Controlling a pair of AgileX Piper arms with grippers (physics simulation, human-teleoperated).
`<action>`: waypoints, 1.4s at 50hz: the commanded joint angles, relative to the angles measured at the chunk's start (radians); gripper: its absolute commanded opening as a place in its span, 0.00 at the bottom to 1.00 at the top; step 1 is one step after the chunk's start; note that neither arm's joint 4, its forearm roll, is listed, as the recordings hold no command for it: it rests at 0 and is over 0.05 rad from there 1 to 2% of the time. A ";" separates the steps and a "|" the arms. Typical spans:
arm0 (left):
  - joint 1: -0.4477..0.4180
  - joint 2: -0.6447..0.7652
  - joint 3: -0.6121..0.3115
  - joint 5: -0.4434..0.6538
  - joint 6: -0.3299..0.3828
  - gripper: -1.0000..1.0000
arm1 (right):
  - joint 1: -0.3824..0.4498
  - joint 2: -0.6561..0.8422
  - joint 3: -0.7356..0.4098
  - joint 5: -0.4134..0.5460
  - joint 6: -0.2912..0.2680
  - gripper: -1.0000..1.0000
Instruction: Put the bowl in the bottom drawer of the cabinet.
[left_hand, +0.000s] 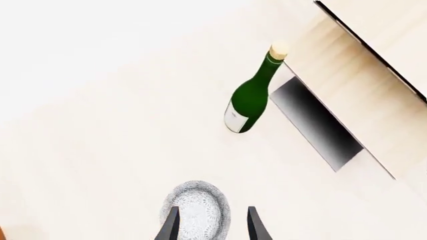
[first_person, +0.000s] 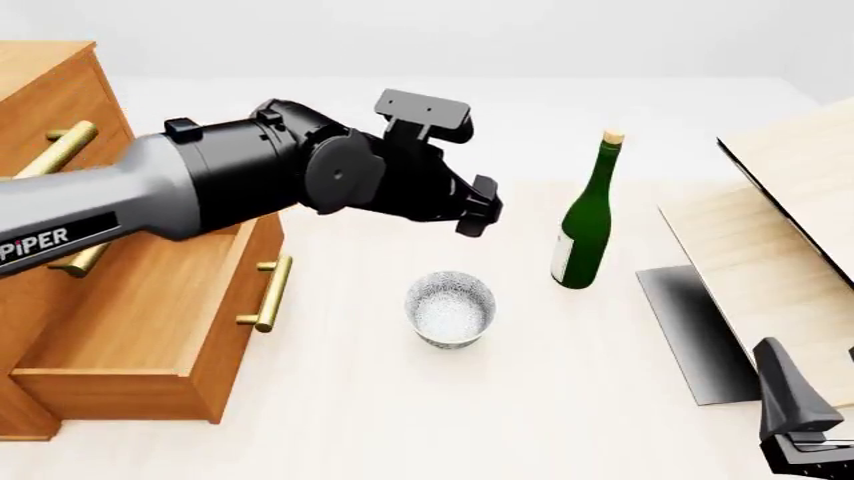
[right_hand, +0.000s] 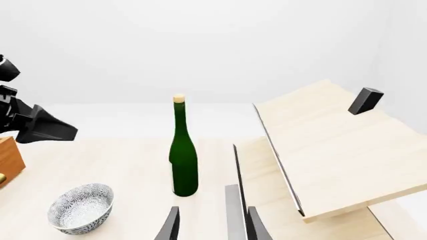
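Note:
The white speckled bowl stands upright on the table, just right of the cabinet. The bottom drawer is pulled out, its inside showing bare wood and its brass handle facing the bowl. My left gripper hangs above the bowl and slightly behind it. In the left wrist view the left gripper is open, its fingers straddling the bowl from above without touching it. My right gripper is low at the front right, far from the bowl. The right gripper is open and holds nothing.
A green wine bottle stands upright to the right of the bowl. Pale wooden boards lean at the right, with a dark flat plate at their foot. The upper drawers' brass handles stick out behind my left arm.

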 joint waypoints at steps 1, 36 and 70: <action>-0.024 0.051 -0.003 -0.013 -0.029 1.00 | 0.000 0.000 0.000 0.000 0.000 1.00; -0.053 0.184 -0.057 0.006 -0.096 1.00 | 0.001 0.004 0.001 -0.005 0.000 1.00; -0.040 0.280 -0.122 0.027 -0.120 1.00 | 0.001 0.043 0.002 -0.044 0.000 1.00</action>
